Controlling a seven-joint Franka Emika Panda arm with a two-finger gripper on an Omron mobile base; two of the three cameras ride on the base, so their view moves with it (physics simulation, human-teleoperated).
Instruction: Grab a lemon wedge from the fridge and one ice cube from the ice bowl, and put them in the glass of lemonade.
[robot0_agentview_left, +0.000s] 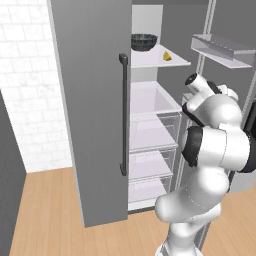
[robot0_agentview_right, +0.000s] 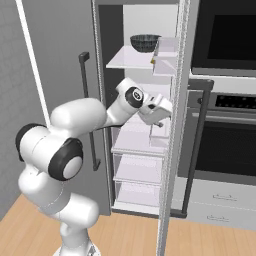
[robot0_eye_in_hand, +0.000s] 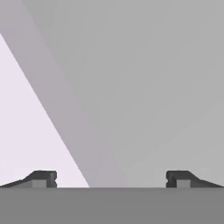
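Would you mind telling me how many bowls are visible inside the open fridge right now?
1: a dark bowl at the back of the fridge's upper shelf, left of the lemon wedge. Others may be hidden behind the doors.

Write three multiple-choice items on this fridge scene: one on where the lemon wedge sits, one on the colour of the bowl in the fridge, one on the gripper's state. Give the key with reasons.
1. Where is the lemon wedge?
A. on the top shelf, right of the dark bowl
B. in a wire drawer
C. on the floor

2. What colour is the bowl in the fridge?
A. red
B. dark grey-black
C. white

3. How is the gripper?
A. shut on the wedge
B. shut, empty
C. open, empty

Key: 1 A, the left base view shows the wedge beside the bowl on the top shelf; 2 B, dark in both base views; 3 C, the hand view shows fingertips far apart, nothing between.
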